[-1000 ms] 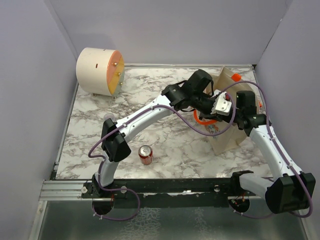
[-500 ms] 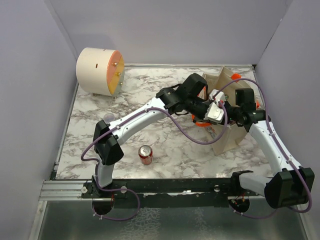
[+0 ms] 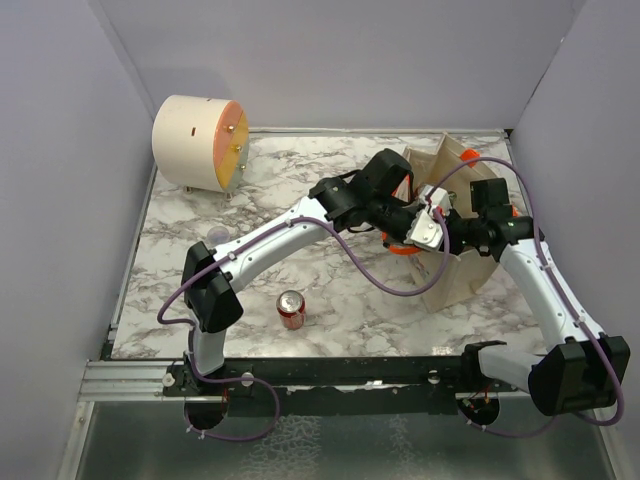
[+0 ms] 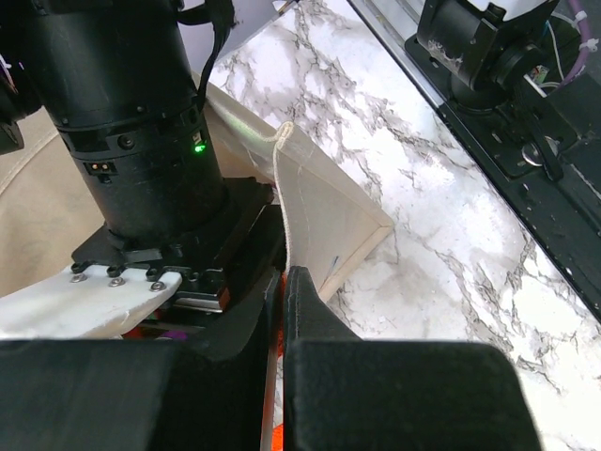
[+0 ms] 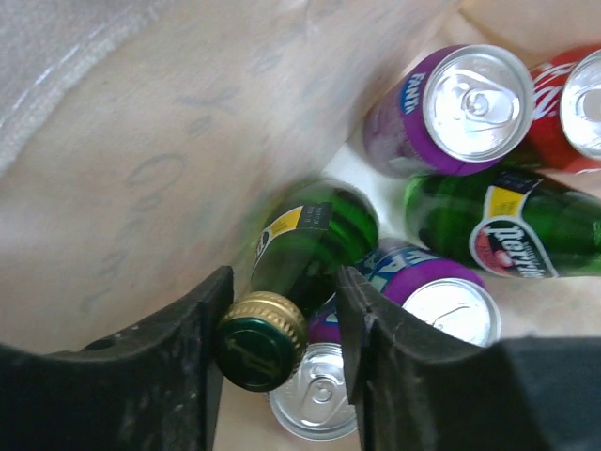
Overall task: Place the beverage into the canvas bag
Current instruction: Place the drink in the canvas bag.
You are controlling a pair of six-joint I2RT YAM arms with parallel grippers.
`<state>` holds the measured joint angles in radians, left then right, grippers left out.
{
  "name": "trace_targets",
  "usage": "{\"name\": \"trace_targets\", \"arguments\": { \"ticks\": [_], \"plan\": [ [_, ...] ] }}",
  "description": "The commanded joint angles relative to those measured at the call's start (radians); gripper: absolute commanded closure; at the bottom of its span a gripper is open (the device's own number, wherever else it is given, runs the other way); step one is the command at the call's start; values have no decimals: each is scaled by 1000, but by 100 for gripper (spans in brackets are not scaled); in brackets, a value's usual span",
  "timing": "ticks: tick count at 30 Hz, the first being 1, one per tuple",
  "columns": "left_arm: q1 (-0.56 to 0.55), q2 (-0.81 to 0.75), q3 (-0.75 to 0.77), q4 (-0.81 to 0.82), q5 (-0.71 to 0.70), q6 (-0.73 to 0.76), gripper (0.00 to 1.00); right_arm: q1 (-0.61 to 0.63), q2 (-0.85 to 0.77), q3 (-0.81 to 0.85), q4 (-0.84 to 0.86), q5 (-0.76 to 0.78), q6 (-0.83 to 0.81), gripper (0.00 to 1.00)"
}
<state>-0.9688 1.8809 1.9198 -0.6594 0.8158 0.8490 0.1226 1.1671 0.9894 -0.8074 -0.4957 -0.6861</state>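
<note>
The beige canvas bag (image 3: 462,278) stands at the right of the table with its mouth up. My left gripper (image 4: 282,274) is shut on the bag's rim (image 4: 299,202), with orange handle showing between its fingers. My right gripper (image 5: 284,274) reaches down inside the bag and is open. Between its fingers lies the beverage, a green glass bottle (image 5: 315,235), with its gold and green cap (image 5: 261,340) against the left finger and a gap to the right finger. The bottle leans on the cans below it.
Inside the bag lie two purple cans (image 5: 451,108) (image 5: 441,301), a red can (image 5: 573,103), another green bottle (image 5: 507,221) and a silver can top (image 5: 315,404). A red can (image 3: 291,309) stands on the marble table (image 3: 200,260). A cream cylinder (image 3: 198,142) sits back left.
My right gripper's jaws have widened off the bottle inside the bag. My left gripper has drawn the bag's rim slightly leftward and stays shut on it.
</note>
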Motion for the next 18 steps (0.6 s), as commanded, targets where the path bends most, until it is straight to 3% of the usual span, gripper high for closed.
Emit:
{"name": "trace_targets", "arguments": {
  "ticks": [1, 12, 18],
  "plan": [
    [-18, -111, 15, 62, 115, 34, 100, 2, -6, 43, -154, -40, 91, 50],
    [-20, -118, -16, 46, 114, 63, 96, 2, 13, 169, -127, -16, 169, 32],
    [-21, -116, -1, 59, 101, 44, 87, 2, 19, 250, -135, -20, 195, 26]
  ]
}}
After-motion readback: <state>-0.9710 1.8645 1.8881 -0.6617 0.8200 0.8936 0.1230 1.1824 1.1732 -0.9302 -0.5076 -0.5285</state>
